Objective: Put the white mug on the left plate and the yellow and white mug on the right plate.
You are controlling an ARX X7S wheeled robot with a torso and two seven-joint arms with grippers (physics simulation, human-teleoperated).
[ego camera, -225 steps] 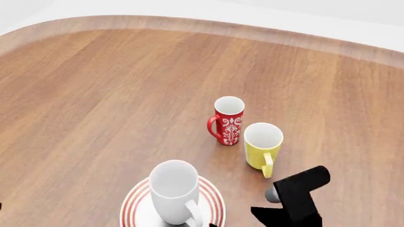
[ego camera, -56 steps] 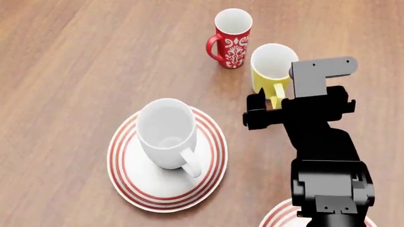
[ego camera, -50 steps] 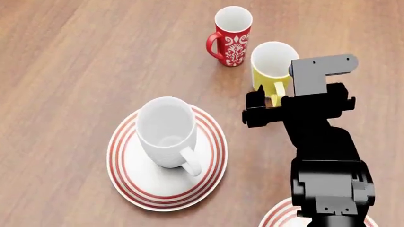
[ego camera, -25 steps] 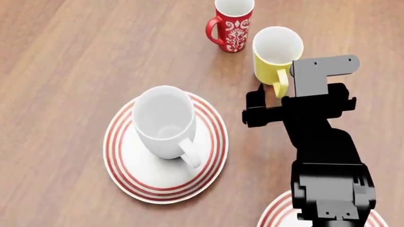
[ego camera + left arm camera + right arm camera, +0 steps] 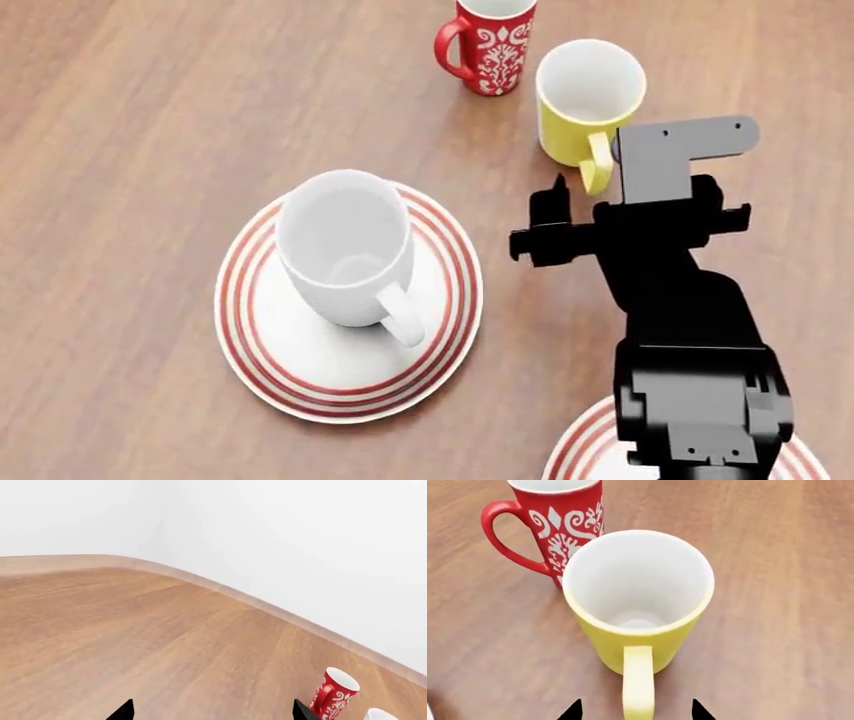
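Note:
The white mug (image 5: 344, 250) stands upright on the left plate (image 5: 274, 355), handle toward me. The yellow and white mug (image 5: 587, 95) stands on the bare table beside the red mug, handle toward my right gripper. In the right wrist view the yellow and white mug (image 5: 637, 600) fills the middle. Its handle (image 5: 638, 680) lies between the two spread fingertips of my open right gripper (image 5: 636, 712), which also shows in the head view (image 5: 587, 190). The right plate (image 5: 581, 455) shows at the bottom right, mostly hidden under my right arm. My left gripper (image 5: 212, 712) is open and empty over bare table.
A red mug with a white floral pattern (image 5: 487, 35) stands just behind and left of the yellow mug and shows in the right wrist view (image 5: 560, 525) and left wrist view (image 5: 333, 695). The wooden table (image 5: 134, 120) has a raised curved far edge (image 5: 220, 587).
My right arm has come forward from the front right to the yellow mug's handle. Over the last second the mugs and left plate slid upward in the head view; no mug was moved.

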